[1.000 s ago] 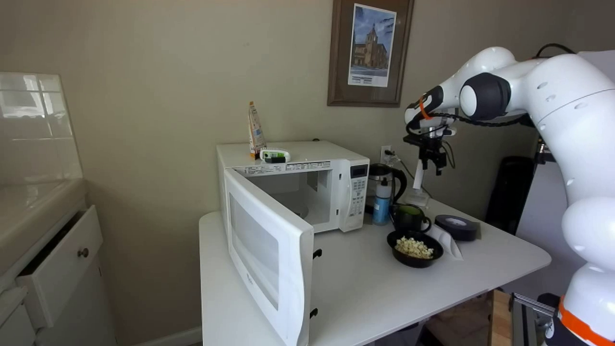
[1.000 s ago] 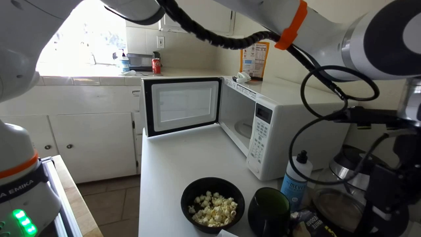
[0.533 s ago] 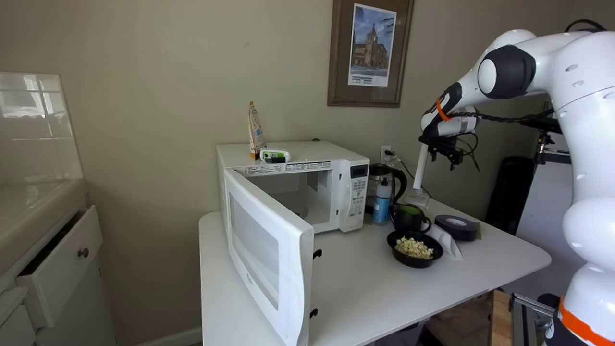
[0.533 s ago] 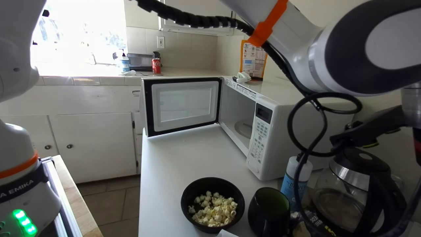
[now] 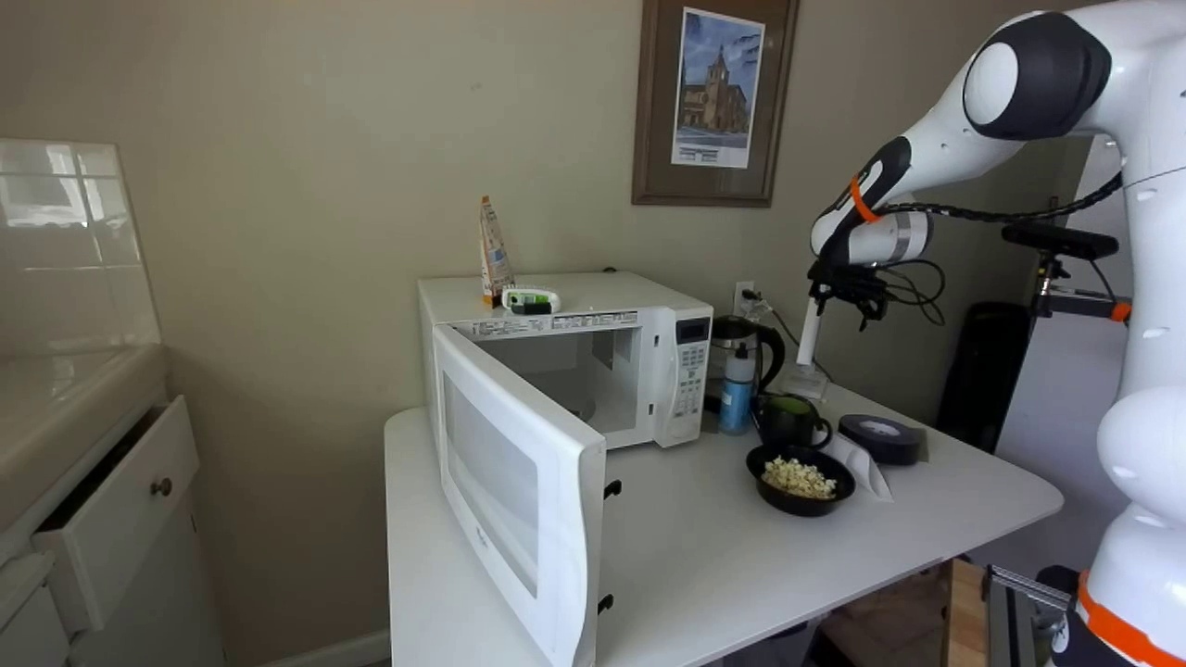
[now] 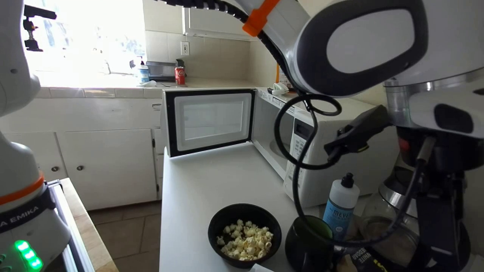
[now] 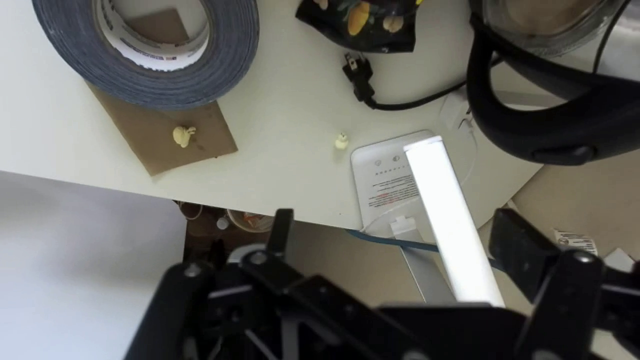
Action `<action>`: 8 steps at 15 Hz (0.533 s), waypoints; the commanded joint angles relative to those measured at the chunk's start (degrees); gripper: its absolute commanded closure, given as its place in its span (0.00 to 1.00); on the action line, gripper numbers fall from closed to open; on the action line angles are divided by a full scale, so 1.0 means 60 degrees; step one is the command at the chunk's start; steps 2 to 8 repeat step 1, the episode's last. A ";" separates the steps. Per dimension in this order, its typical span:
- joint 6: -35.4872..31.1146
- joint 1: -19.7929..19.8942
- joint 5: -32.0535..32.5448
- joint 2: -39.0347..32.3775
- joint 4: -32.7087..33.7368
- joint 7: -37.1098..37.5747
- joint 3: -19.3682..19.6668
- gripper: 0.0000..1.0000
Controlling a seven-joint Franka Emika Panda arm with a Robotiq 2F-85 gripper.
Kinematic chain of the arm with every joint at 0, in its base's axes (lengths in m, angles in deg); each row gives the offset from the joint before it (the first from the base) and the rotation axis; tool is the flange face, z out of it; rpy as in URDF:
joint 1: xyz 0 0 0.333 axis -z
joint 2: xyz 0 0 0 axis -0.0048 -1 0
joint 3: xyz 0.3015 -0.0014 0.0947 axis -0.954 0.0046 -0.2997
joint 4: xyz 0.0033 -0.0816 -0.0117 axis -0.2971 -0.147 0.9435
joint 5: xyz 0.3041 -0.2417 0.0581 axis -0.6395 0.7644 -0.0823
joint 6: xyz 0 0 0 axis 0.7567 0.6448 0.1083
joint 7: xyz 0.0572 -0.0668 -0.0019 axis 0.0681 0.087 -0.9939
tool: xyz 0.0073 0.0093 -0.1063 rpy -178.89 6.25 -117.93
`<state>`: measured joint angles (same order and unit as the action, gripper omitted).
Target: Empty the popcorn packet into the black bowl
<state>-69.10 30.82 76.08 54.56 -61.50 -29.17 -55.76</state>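
The black bowl [image 5: 801, 508] stands on the table with popcorn in it; it also shows in an exterior view [image 6: 249, 210]. The popcorn packet [image 7: 370, 22], dark with yellow and orange print, lies on the table at the top of the wrist view, partly cut off. Part of it shows beside the mug in an exterior view [image 6: 363, 260]. My gripper [image 7: 395, 227] is open and empty, its fingers wide apart. It hangs tilted above the table's far end, near the lamp, in an exterior view [image 5: 862, 306]. It is away from packet and bowl.
A white lamp arm [image 7: 455, 220] shows between my fingers, apparently beyond them. A tape roll [image 7: 150, 85], a plug with cord [image 7: 359, 75], a kettle [image 7: 545, 130], a dark mug [image 5: 788, 421] and a blue bottle [image 5: 737, 394] stand near. The microwave door [image 5: 500, 482] is open.
The arm has drawn back and the gripper has tilted, shifting slightly left in an exterior view. The bowl and packet have not moved. The gripper carries nothing.
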 commanded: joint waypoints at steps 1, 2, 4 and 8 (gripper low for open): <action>0.0023 -0.0308 -0.0255 -0.0027 0.0001 -0.0212 0.0328 0.00; 0.0023 -0.0308 -0.0255 -0.0027 0.0001 -0.0212 0.0328 0.00; 0.0023 -0.0308 -0.0255 -0.0027 0.0001 -0.0212 0.0328 0.00; 0.0023 -0.0308 -0.0255 -0.0027 0.0001 -0.0212 0.0328 0.00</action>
